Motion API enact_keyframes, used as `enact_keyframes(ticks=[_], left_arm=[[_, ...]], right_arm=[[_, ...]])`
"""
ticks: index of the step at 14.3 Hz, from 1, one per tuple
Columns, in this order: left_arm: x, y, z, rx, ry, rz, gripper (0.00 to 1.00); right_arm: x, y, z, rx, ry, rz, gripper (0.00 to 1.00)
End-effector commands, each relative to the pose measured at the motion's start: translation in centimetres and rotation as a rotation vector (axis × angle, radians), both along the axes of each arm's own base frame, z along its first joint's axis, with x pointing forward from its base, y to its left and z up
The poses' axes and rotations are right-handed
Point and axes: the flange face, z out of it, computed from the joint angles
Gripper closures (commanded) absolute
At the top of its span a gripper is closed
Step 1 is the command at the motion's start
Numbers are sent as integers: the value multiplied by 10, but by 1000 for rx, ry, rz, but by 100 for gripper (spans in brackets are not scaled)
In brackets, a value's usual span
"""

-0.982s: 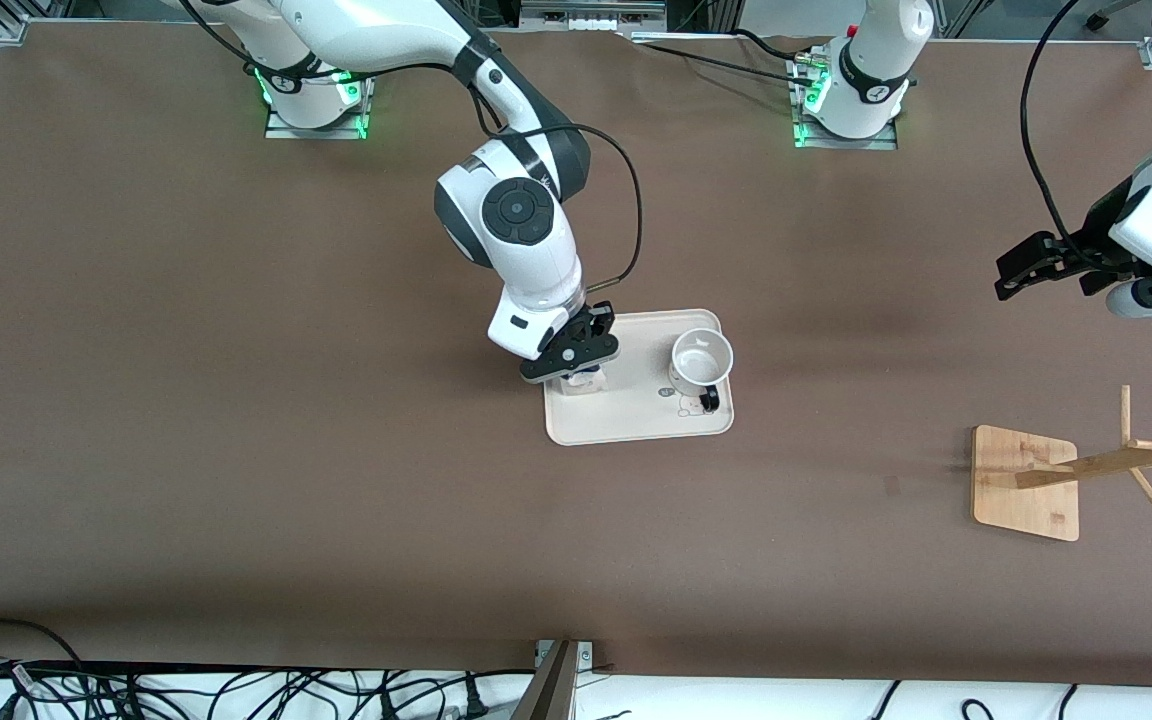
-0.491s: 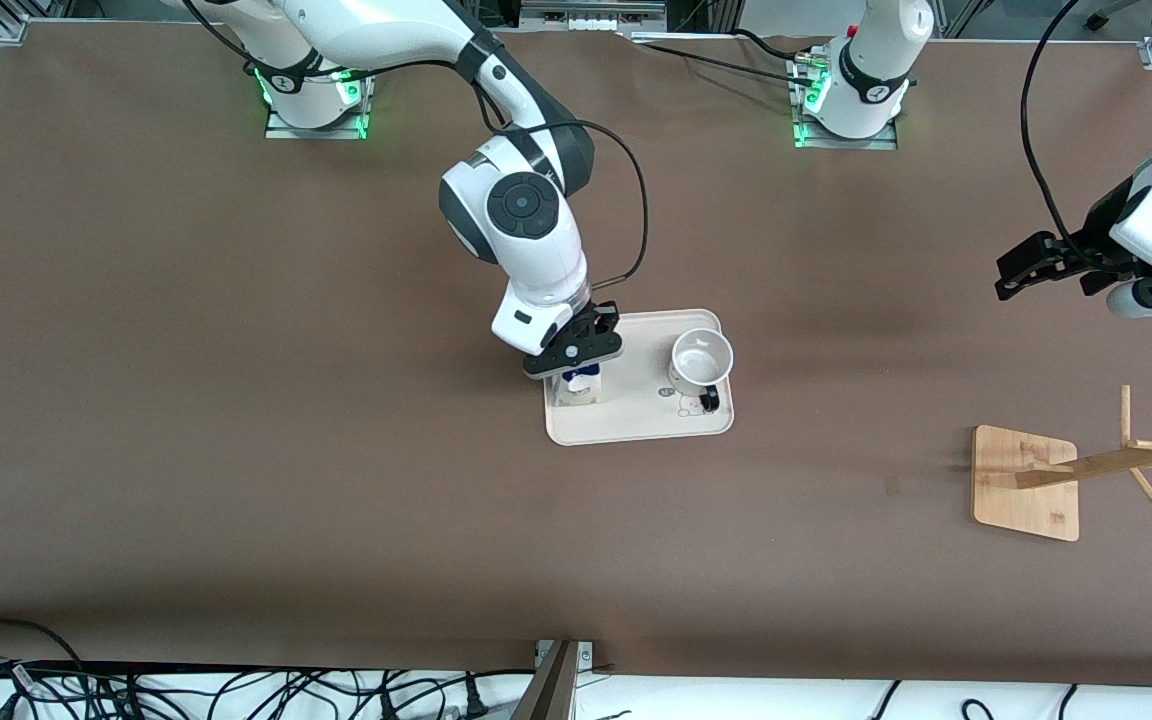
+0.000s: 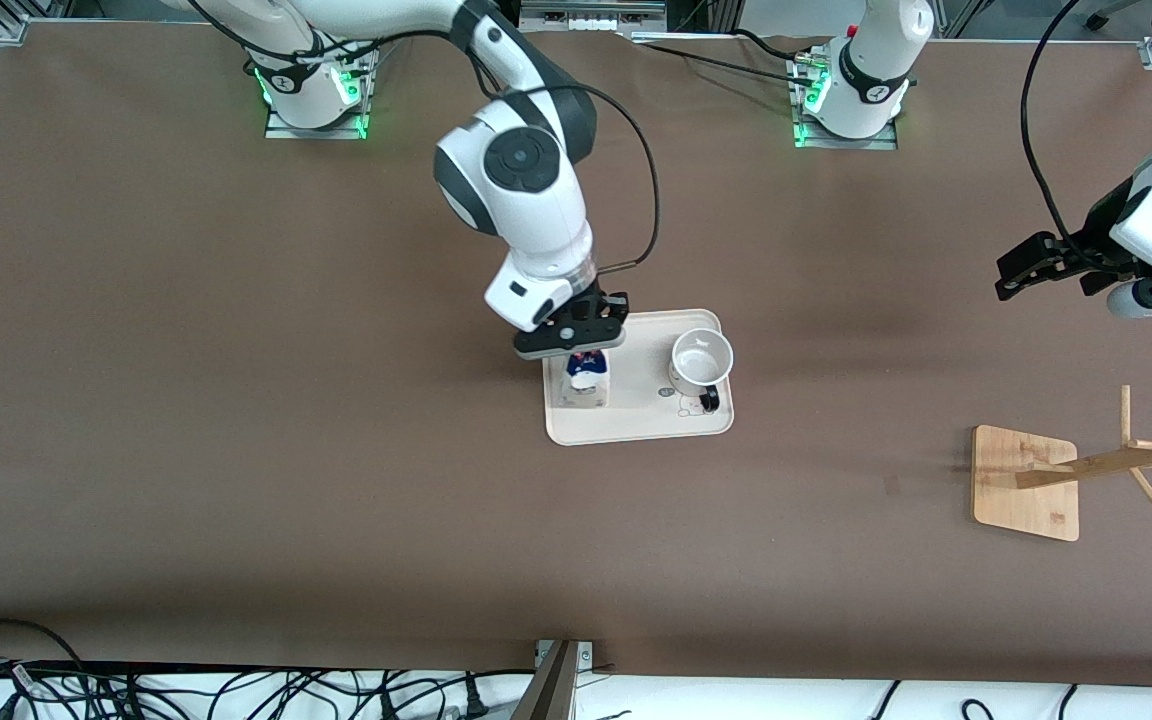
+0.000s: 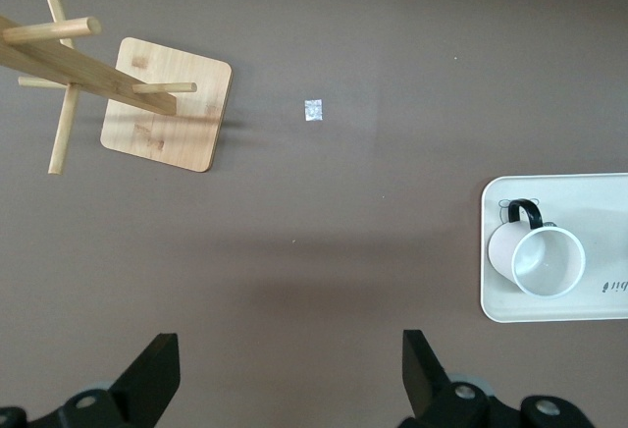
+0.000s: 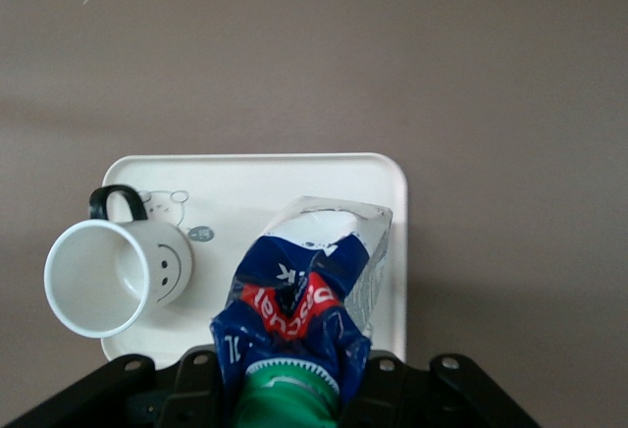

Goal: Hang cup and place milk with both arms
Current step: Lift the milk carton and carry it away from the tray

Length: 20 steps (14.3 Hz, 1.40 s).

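Observation:
The milk [image 3: 586, 378] is a blue-topped carton with a green cap, pinched at its crumpled top by my right gripper [image 3: 570, 340] over the cream tray [image 3: 636, 425]. In the right wrist view the milk [image 5: 299, 300] hangs tilted over the tray [image 5: 294, 175], next to the cup [image 5: 113, 273]. The cup [image 3: 702, 362], white with a black handle, stands upright on the tray's end toward the left arm. It also shows in the left wrist view [image 4: 538, 259]. My left gripper [image 3: 1031, 265] is open and empty above bare table [image 4: 289, 379].
A wooden cup rack [image 3: 1026, 482] with slanted pegs stands at the left arm's end of the table, nearer the front camera than the tray; it also shows in the left wrist view [image 4: 167, 104]. A small white scrap [image 4: 313, 109] lies on the table.
My right gripper has risen with the milk shut in it, so more of the carton shows below the gripper. The left arm, the cup and the rack have not moved.

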Motion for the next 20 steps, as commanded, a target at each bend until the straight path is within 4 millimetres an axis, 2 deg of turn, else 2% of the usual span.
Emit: enact_keyframes(ticks=[1, 3, 4, 6, 7, 9, 11, 15, 17, 20], left_arm=[[4, 1, 6, 9, 1, 2, 0], [4, 1, 6, 9, 1, 1, 0], [4, 1, 5, 9, 2, 1, 0], [4, 1, 5, 9, 2, 1, 0], [4, 1, 5, 9, 2, 1, 0], [4, 0, 6, 9, 1, -1, 0], [4, 0, 5, 9, 2, -1, 0], [3, -2, 7, 9, -1, -1, 0], [3, -2, 7, 9, -1, 1, 0], [3, -3, 6, 7, 1, 4, 0]], right_arm=[[12, -49, 63, -54, 2, -96, 99], [20, -87, 93, -92, 59, -149, 99], [29, -113, 109, -88, 103, -194, 99], [50, -169, 124, -29, 214, -265, 99], [58, -197, 129, -28, 234, -237, 98], [68, -240, 132, -51, 265, -157, 98], [76, -278, 138, -64, 267, -156, 98], [79, -341, 127, -116, 359, -87, 97], [83, -373, 107, -120, 391, -70, 97], [86, -410, 79, -74, 428, -111, 94]])
